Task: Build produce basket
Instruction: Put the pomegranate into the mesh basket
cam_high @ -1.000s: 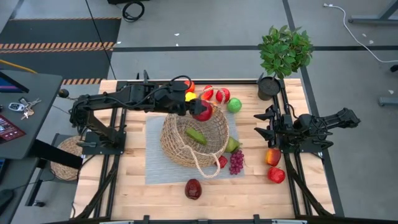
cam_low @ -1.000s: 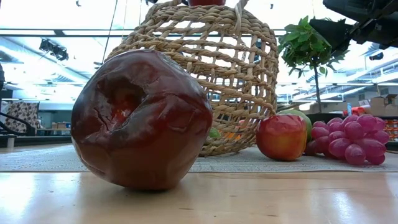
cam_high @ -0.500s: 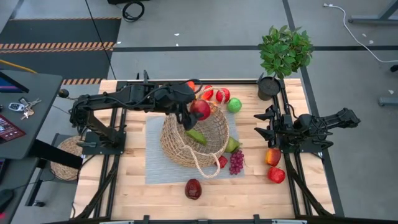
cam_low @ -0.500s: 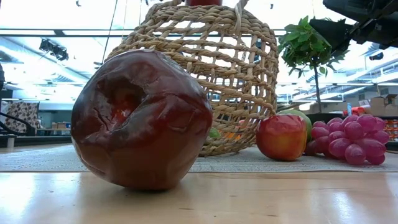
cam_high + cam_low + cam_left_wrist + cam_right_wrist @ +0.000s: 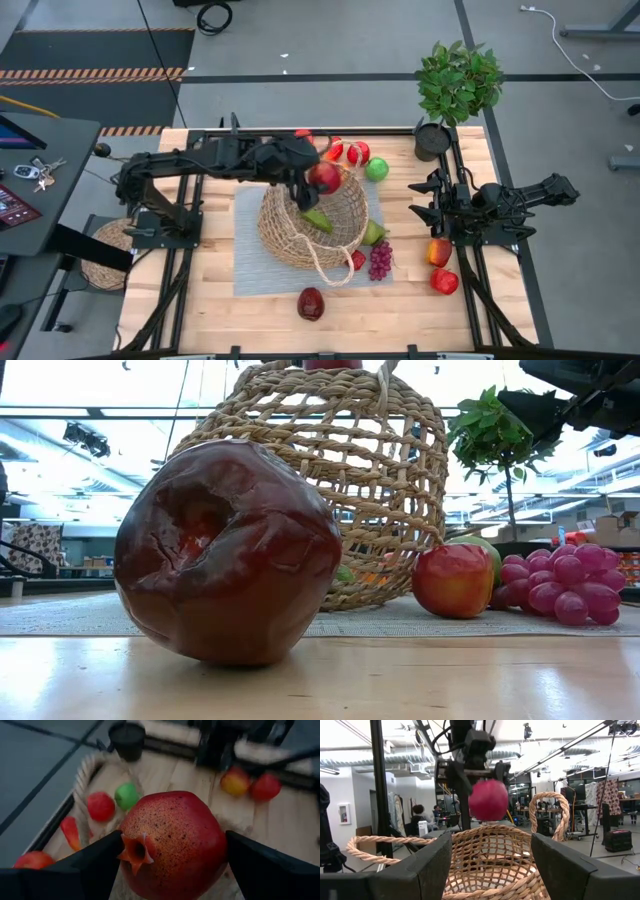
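Observation:
The tan wicker basket [image 5: 313, 222] stands on a grey mat [image 5: 250, 272] mid-table, its looped handle toward the near edge. A green piece [image 5: 318, 220] lies inside it. My left gripper [image 5: 318, 176] is shut on a red pomegranate [image 5: 175, 845] above the basket's far rim; the right wrist view shows the pomegranate [image 5: 489, 800] hanging over the rim. My right gripper [image 5: 425, 200] waits at the table's right side, open, with nothing between its fingers [image 5: 420, 870]. Loose produce lies around the basket. My left gripper pinches the pomegranate between its two fingers [image 5: 95, 862], one on each opposite side [image 5: 221, 851] of the fruit. The crown [image 5: 136, 851] faces back toward the wrist. The fingers slant down from the table's left side. The fruit is lifted clear, above the basket's far rim.
A dark red apple [image 5: 311, 303] lies near the front edge, purple grapes [image 5: 381, 260] and a pear [image 5: 373, 233] right of the basket. Two apples [image 5: 441, 265] lie by the right arm. Green [image 5: 376, 169] and red [image 5: 357, 153] pieces lie behind the basket, a potted plant [image 5: 457, 85] far right.
My left gripper has rolled about its own pointing line, turning the pomegranate with it. It stays above the basket's far rim, still shut on the fruit. The yellow piece seen beside it a second ago is now hidden under the arm.

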